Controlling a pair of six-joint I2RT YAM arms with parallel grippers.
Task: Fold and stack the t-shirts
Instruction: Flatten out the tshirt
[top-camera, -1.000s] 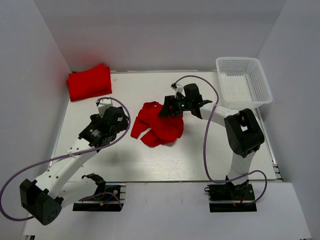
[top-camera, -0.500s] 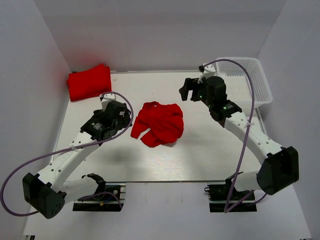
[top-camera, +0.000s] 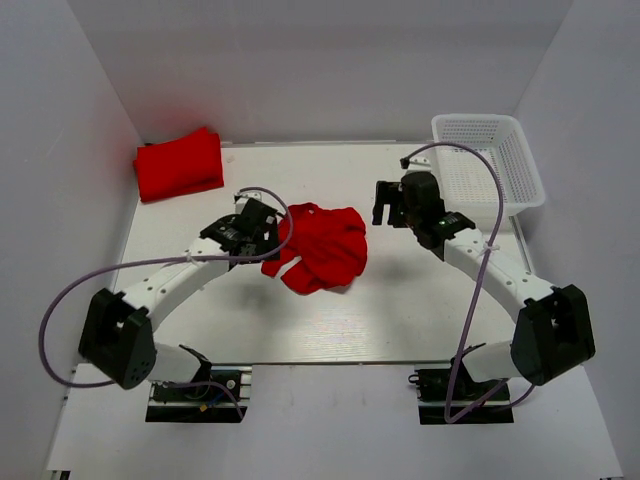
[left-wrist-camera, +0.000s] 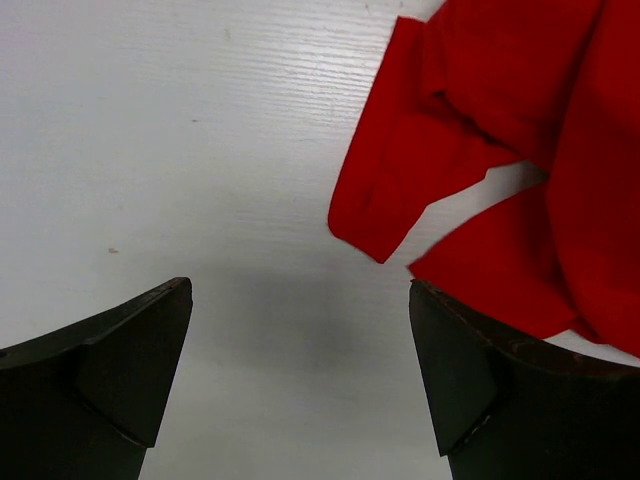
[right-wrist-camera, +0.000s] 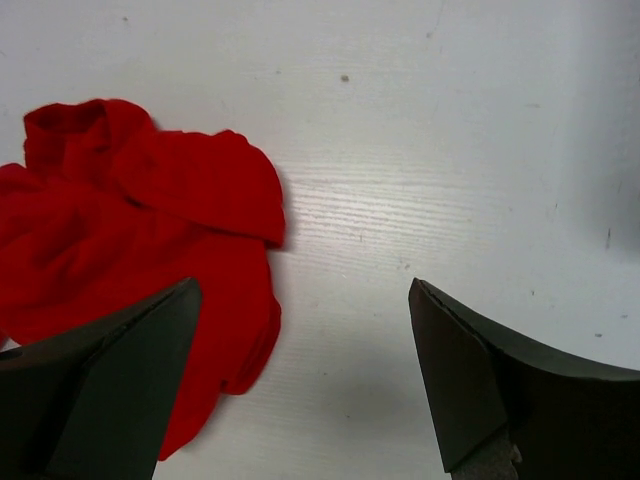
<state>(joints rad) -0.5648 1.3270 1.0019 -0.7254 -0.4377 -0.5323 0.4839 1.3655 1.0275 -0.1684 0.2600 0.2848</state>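
**Location.** The crumpled t-shirt (top-camera: 322, 245) lay in a heap at the middle of the table (top-camera: 420, 300), not yet spread flat. A second, folded t-shirt (top-camera: 180, 165) sat in the far left corner, well apart from the heap. The white basket (top-camera: 490, 160) stood at the far right.

**Gripper state.** The left gripper (left-wrist-camera: 298, 290) had its jaws spread with nothing between them but bare table; what looked like a sleeve (left-wrist-camera: 400, 170) lay just ahead of the right-hand finger. The right gripper (right-wrist-camera: 303, 285) was likewise spread wide and empty, above the table just beside the heap's right edge.

**Handling properties.** The cloth was judged light, soft and limp. It would drape and bunch instead of holding a shape, and a pinch through several layers would drag the whole heap. Recommended hold points are single-layer edges — the sleeve hem on the left, a shoulder or hem on the right — so that the two arms can pull the shirt out flat before any fold.

**Change from the earlier frames.** Half a second earlier the left gripper stood farther left, clear of the heap; it had since closed in on the left edge. The right gripper, above the cloth one second earlier, had lifted away toward the basket and then come partway back. The heap's outline was unchanged over the last half second.
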